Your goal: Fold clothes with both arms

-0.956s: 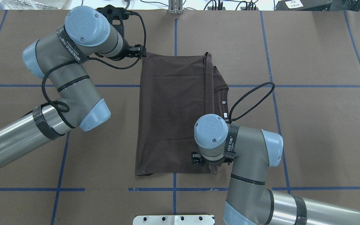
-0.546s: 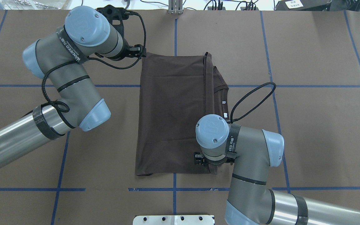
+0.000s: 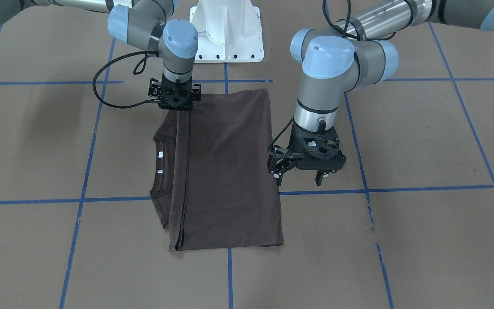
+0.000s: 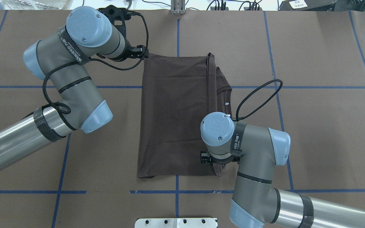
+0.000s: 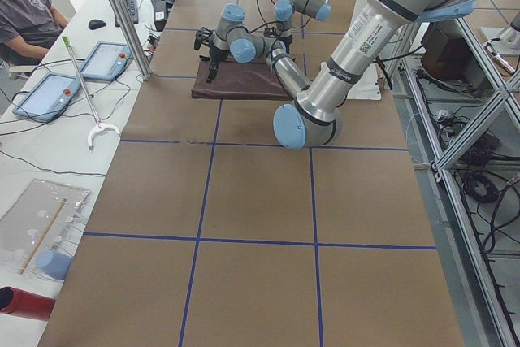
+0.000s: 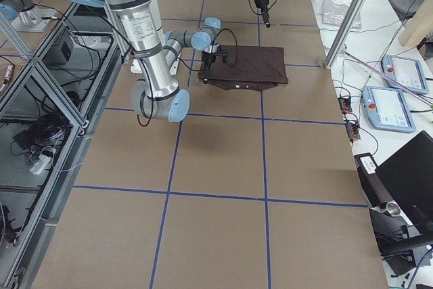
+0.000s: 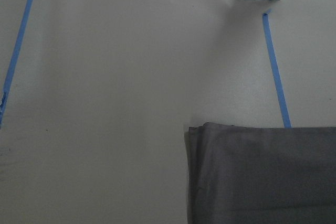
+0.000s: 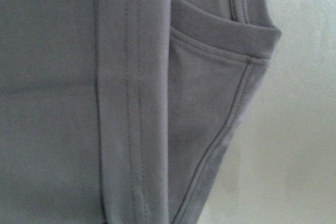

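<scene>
The left gripper (image 3: 298, 182) hangs with jaws apart, empty, just right of the shirt (image 3: 230, 171) in the front view. The right gripper (image 3: 175, 104) sits low on the shirt's upper left corner; if it is closed, I cannot tell. The folded shirt lies mid-frame on the worktop (image 3: 401, 240). The left gripper should, I think, descend on its corner and pinch all layers. Against one second ago, the right gripper stands slightly further right in the overhead view.

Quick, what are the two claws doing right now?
Left gripper: open, empty, beside the T-shirt.
Right gripper: down at the T-shirt's corner; open or closed cannot be told.
</scene>
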